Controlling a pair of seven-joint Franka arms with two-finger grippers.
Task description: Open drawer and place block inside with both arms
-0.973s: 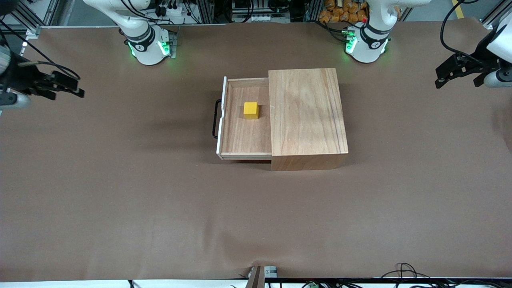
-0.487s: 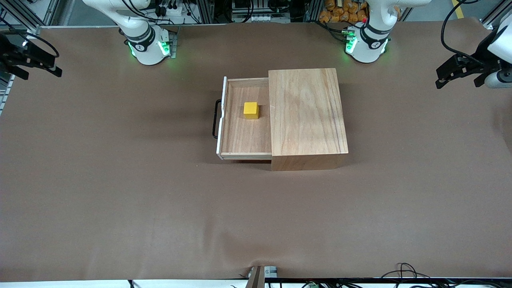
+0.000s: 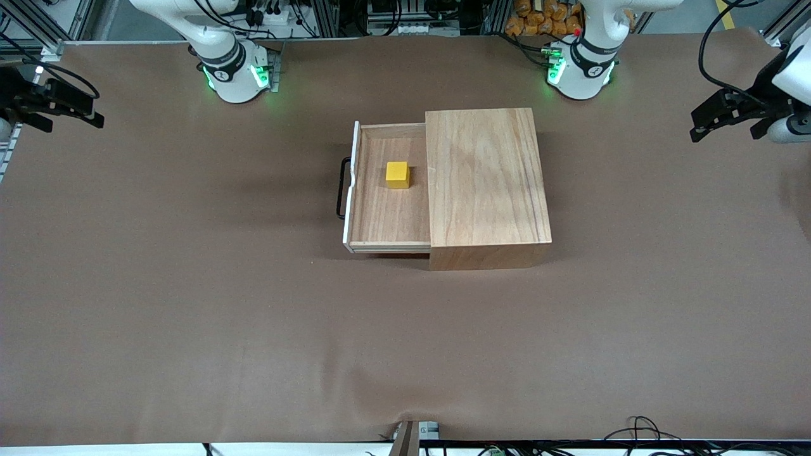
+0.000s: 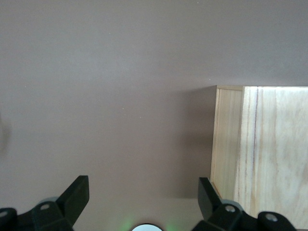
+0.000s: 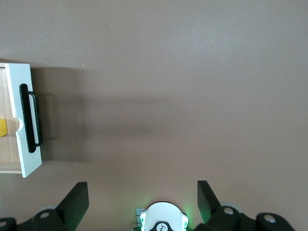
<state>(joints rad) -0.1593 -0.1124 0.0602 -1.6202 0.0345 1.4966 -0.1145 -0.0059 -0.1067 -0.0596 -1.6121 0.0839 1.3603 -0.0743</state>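
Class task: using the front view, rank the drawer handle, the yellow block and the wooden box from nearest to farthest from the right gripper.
From the right gripper, open at the right arm's end of the table:
1. Drawer handle, on the drawer's front.
2. Yellow block, inside the open drawer.
3. Wooden box, toward the left arm's end.

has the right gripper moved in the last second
Yes. Measured against the right arm's base, the right gripper has drawn back toward the robots' edge of the table, farther from the front camera, and sits open over the table's end.

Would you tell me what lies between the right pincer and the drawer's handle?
Only bare brown table, as the front view shows, separates the right pincer from the handle.
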